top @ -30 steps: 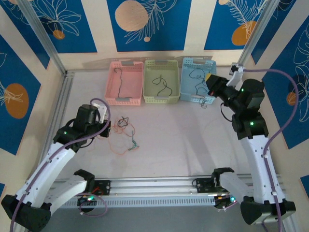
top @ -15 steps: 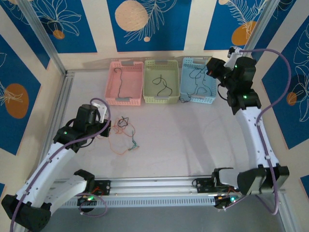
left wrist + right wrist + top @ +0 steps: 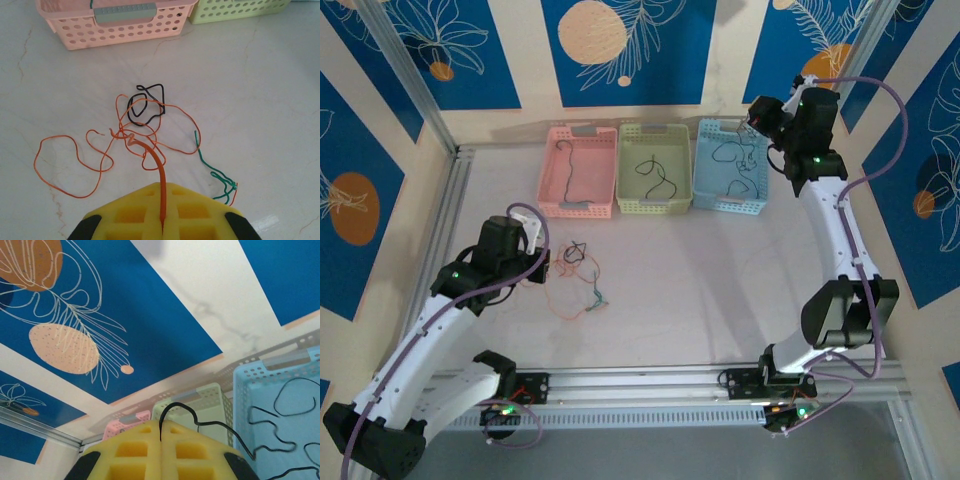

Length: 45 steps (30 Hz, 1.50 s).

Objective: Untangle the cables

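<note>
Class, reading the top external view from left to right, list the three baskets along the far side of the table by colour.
pink basket → green basket → blue basket

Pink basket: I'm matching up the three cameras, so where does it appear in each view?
Top external: the pink basket sits above centre, slightly left.
Left wrist: pink basket along the top edge, left of centre.
Right wrist: pink basket small and low, left of centre.
Shared landmark: the green basket, directly on its right in every view.
</note>
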Each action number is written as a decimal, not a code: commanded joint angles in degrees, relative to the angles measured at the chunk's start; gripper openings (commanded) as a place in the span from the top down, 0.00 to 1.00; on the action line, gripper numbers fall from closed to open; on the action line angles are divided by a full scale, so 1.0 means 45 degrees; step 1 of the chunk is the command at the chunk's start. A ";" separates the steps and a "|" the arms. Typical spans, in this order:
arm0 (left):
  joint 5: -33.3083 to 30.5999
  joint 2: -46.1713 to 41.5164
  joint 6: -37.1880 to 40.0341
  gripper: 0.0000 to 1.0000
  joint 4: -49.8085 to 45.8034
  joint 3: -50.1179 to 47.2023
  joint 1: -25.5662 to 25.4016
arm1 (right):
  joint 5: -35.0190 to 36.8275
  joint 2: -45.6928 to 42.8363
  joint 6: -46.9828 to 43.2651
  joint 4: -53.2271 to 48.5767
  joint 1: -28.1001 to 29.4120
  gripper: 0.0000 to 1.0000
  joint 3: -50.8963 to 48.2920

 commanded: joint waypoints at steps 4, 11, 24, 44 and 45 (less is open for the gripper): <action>0.0192 -0.0112 0.0308 1.00 0.0100 -0.0142 0.0150 | -0.0401 -0.0005 0.0211 0.0392 0.0085 1.00 0.0548; 0.0194 -0.0036 0.0330 1.00 0.0109 -0.0142 0.0160 | -0.0905 -0.0271 0.0295 0.0730 0.0224 1.00 0.0174; 0.0367 0.0124 0.0379 1.00 0.0177 -0.0138 0.0404 | -0.2086 -0.0608 -0.0822 0.2335 0.2151 1.00 0.0065; 0.1284 0.0504 0.0417 1.00 0.0376 -0.0180 0.1404 | -0.2583 0.5421 -0.1409 0.3439 0.3554 1.00 0.3009; 0.1319 0.0531 0.0406 1.00 0.0372 -0.0181 0.1436 | -0.2572 0.5638 -0.1443 0.3444 0.3565 1.00 0.3050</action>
